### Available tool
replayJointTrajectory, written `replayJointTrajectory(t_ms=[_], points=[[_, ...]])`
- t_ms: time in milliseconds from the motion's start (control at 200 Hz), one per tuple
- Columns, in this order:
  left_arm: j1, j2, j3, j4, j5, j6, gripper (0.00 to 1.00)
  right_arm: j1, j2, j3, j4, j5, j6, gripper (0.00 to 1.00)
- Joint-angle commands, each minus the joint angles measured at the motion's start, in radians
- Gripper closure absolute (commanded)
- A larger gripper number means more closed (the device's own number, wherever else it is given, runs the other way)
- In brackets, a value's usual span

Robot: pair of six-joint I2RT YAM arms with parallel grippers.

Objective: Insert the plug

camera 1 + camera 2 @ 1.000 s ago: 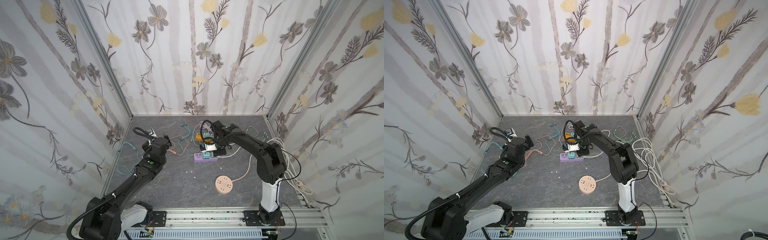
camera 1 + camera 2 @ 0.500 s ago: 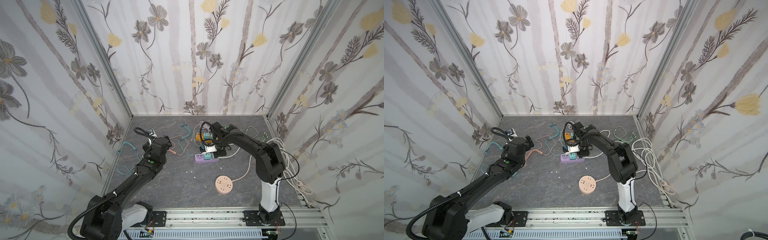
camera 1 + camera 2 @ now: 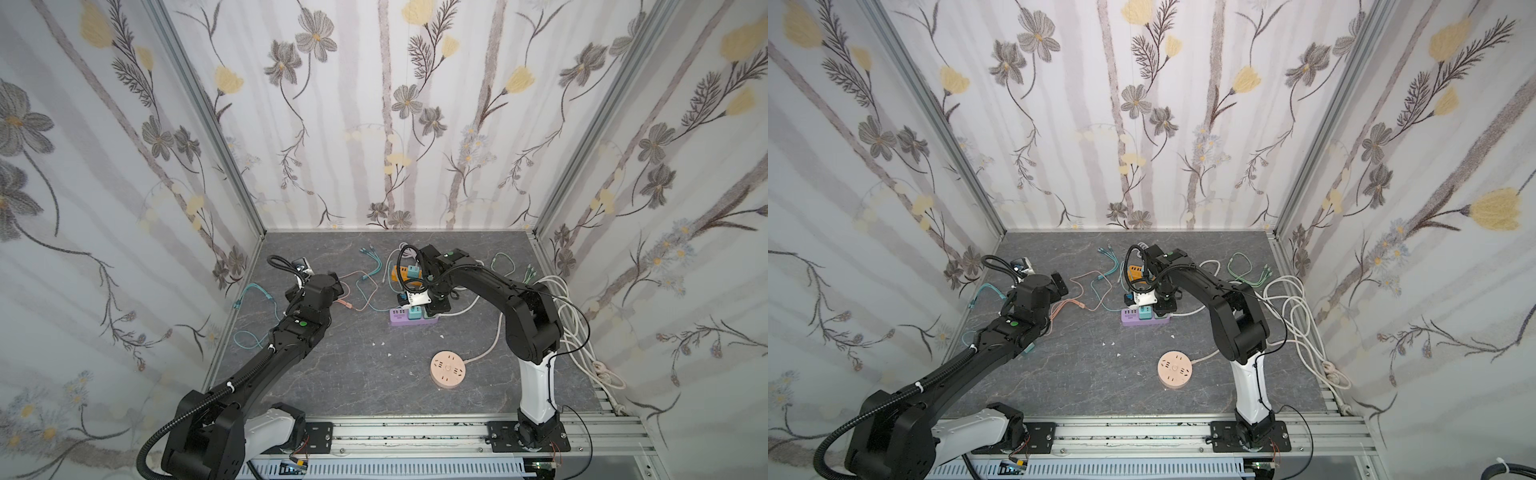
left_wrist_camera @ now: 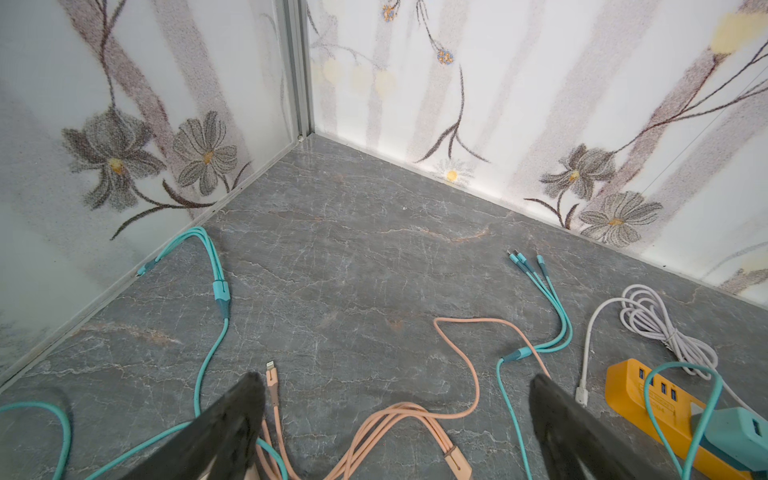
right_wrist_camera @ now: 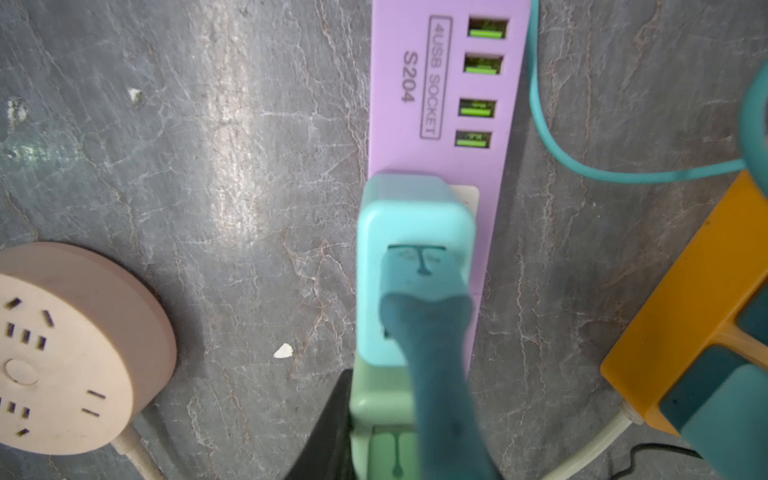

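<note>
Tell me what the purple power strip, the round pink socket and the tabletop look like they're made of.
Purple power strip: probably moulded plastic, matte, with even colour and printed lettering.
Round pink socket: likely plastic, smooth satin face with cut slots.
Tabletop: grey with pale veins and a soft sheen, so stone or a stone-print laminate; cannot tell which.

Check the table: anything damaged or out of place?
Small white chips lie loose on the table beside the purple power strip. They look like broken-off bits, but their source is unclear. Nothing else stands out.
</note>
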Motion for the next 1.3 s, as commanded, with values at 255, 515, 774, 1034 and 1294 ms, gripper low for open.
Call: replayJointTrajectory(t_ms=[255,515,774,1034,1294], points=[[0.012,0.021,0.017,0.003,0.041,-0.022,0.0,-0.057,0.047,0.034,0.074,0.071,0.189,1.0],[0.017,0.042,0.034,-0.004,0.06,-0.014,0.0,-0.057,0.089,0.166,0.04,0.098,0.217,1.0],[0.019,0.075,0.054,-0.013,0.086,-0.009,0.0,-0.057,0.12,0.234,-0.044,0.039,0.131,0.79],[0.022,0.082,0.064,-0.018,0.096,-0.016,0.0,-0.056,-0.003,0.2,-0.13,-0.073,0.165,0.01],[0.023,0.08,0.064,-0.002,0.12,-0.011,0.0,-0.057,-0.138,0.013,-0.135,-0.114,0.181,0.01]])
